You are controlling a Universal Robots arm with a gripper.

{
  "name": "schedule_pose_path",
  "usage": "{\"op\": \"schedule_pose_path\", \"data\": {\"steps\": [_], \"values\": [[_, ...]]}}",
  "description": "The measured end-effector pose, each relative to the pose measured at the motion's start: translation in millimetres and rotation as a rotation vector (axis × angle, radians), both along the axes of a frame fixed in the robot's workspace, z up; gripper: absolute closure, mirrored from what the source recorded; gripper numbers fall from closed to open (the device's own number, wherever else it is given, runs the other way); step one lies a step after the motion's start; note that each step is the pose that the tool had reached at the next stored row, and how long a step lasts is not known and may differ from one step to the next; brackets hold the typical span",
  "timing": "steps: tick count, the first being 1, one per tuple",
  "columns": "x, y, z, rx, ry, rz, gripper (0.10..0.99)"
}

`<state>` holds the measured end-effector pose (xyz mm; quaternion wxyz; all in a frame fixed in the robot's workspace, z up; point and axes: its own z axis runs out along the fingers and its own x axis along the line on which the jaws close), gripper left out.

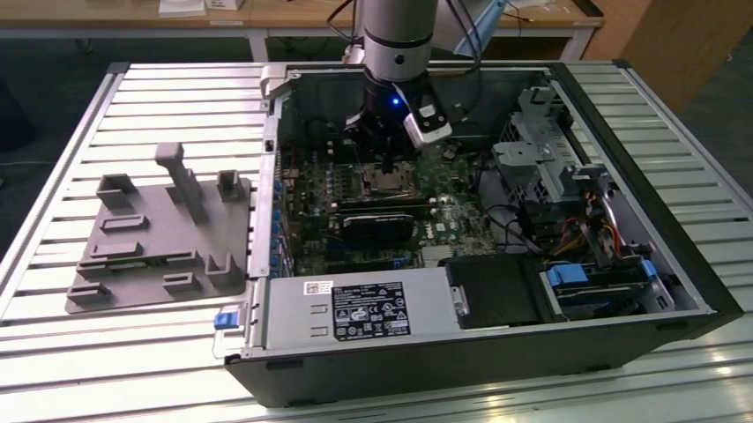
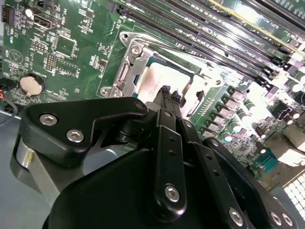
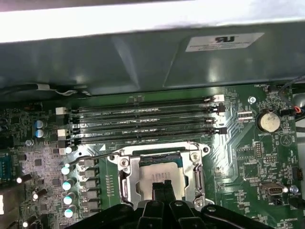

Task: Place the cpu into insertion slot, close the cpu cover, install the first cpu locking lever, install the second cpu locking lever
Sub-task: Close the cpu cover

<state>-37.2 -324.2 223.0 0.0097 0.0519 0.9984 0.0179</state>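
Cpu [image 3: 159,175] is sitting flat in its socket [image 3: 157,157]. Right over its silver face we are holding our claw [image 3: 162,187], the two thin black fingers [image 2: 165,102] pressed together with nothing showing between them. We cannot tell whether the tips are touching the chip or hanging just above it. So we are counting the first step as done. Around the cpu, the silvery cover plate [image 3: 129,180] is lying down over the socket, its window framing the chip in both wrist views. We are judging the cover closed or very nearly so, though we cannot be sure it is sitting fully flush. A thin wire lever [image 3: 95,154] is running out from the socket's corner toward a row of small capacitors [image 3: 66,183]. It is looking unhooked to us, so we are treating the first lever as not yet locked. We are not making out the second lever clearly enough to judge it. Further out, the long memory slots [image 3: 143,121] are lying just beside the socket and a coin battery [image 3: 268,120] is sitting well apart on the green board [image 3: 238,191]. In the exterior view the arm is reaching down into the open computer case [image 1: 471,366], which is resting on a slatted table [image 1: 70,361] next to a grey parts holder [image 1: 153,256].
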Motion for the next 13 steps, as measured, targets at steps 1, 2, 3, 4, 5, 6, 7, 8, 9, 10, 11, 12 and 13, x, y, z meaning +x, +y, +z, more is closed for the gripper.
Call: {"op": "schedule_pose_path", "data": {"steps": [1, 2, 3, 4, 5, 6, 7, 8, 9, 10, 11, 12, 13], "values": [[-1.0, 0.0, -0.2, 0.0, 0.0, 0.0, 0.98], [-2.2, -0.1, -0.5, 0.0, 0.0001, 0.0, 0.98], [-3.7, -0.1, -0.7, 0.0, 0.0001, 0.0, 0.98], [-5.0, -0.1, -1.1, 0.0, 0.0001, 0.0, 0.98], [-6.6, -0.1, -1.4, 0.0, 0.0001, 0.0, 0.98], [-8.5, -0.1, -1.8, 0.0, 0.0001, 0.0, 0.98], [-10.5, 0.0, -2.3, 0.0, -0.0002, 0.0, 0.98], [-12.1, 0.0, -2.7, 0.0, -0.0009, 0.0, 0.98], [-13.6, -0.1, -3.2, 0.0, -0.0016, 0.0, 0.98], [-15.0, -0.2, -3.7, 0.0, -0.0023, 0.0, 0.98], [-16.3, -0.5, -4.4, 0.0, -0.0027, 0.0, 0.98], [-17.0, -0.8, -5.0, 0.0, -0.0028, 0.0, 0.98], [-17.5, -1.1, -5.5, 0.0, -0.0028, 0.0, 0.98]]}}
